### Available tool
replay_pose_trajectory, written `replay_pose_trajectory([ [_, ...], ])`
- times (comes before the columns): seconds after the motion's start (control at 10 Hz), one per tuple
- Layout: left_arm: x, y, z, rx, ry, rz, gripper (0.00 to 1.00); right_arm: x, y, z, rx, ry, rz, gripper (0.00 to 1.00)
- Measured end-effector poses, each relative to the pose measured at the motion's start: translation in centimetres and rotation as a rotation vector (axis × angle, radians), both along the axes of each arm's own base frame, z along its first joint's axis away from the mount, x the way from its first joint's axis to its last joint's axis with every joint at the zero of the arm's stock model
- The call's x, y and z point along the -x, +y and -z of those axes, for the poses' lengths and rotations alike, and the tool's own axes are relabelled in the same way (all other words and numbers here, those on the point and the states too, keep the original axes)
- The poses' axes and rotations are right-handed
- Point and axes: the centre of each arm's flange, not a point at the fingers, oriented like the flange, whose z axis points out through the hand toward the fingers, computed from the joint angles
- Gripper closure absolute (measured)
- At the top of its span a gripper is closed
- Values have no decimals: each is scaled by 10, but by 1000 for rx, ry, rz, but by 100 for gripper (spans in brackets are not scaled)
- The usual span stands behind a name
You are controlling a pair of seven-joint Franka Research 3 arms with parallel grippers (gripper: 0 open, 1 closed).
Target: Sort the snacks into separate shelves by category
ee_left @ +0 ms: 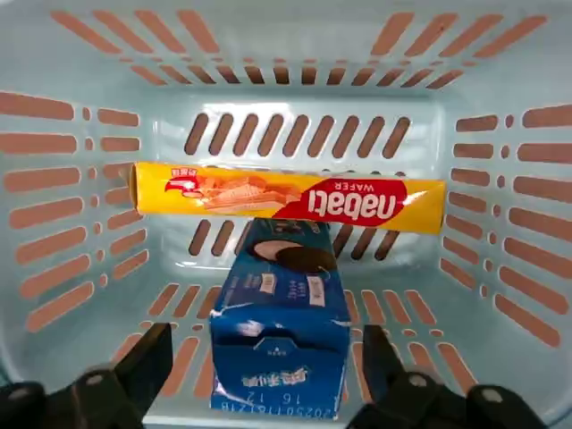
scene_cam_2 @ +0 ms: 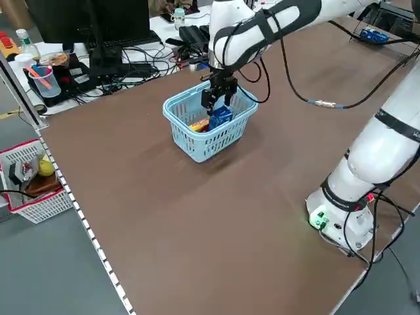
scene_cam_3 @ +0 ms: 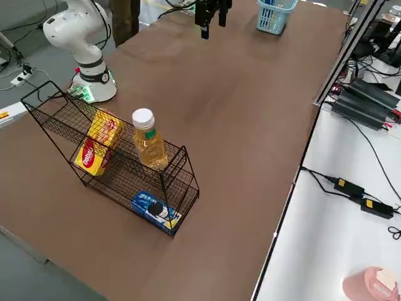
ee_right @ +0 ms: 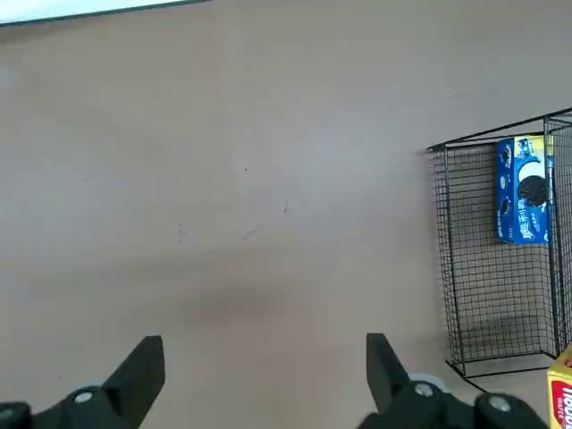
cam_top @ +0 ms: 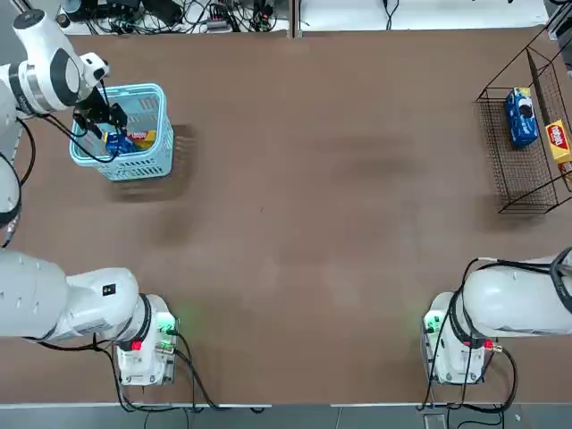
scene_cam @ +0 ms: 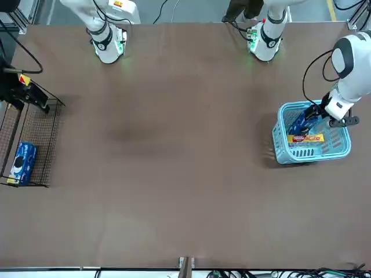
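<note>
Across the brown table (cam_top: 313, 197), blue cookie packet (ee_left: 281, 331) is standing in the light-blue basket (cam_top: 147, 161), yellow wafer pack (ee_left: 286, 197) behind it. My left gripper (ee_left: 268, 393) is straddling it, jaws released. My right gripper (ee_right: 259, 393) is hovering, released, near the wire rack (scene_cam_3: 125, 169).

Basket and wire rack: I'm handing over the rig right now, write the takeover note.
Left tool: open, down inside the light-blue basket, straddling the blue cookie box, not yet gripping.
Right tool: open, holding nothing, above bare table.
Done: one blue cookie box on the black wire rack's lower tier; yellow wafer box and a drink bottle above.
Left: basket's blue box and yellow wafer pack.
</note>
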Motion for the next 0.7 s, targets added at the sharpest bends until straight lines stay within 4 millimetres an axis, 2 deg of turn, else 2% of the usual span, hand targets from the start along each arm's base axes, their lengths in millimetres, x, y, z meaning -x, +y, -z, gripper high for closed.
replay_pose_trajectory([
  [0.2,0,0,3,2,5,1,7,0,0,0,-1,0,17,0],
  [0.5,0,0,18,6,31,1,11,5,-4,4,3,45,25,0],
  [0.7,-1,0,26,8,41,2,19,3,-4,2,3,29,25,0],
])
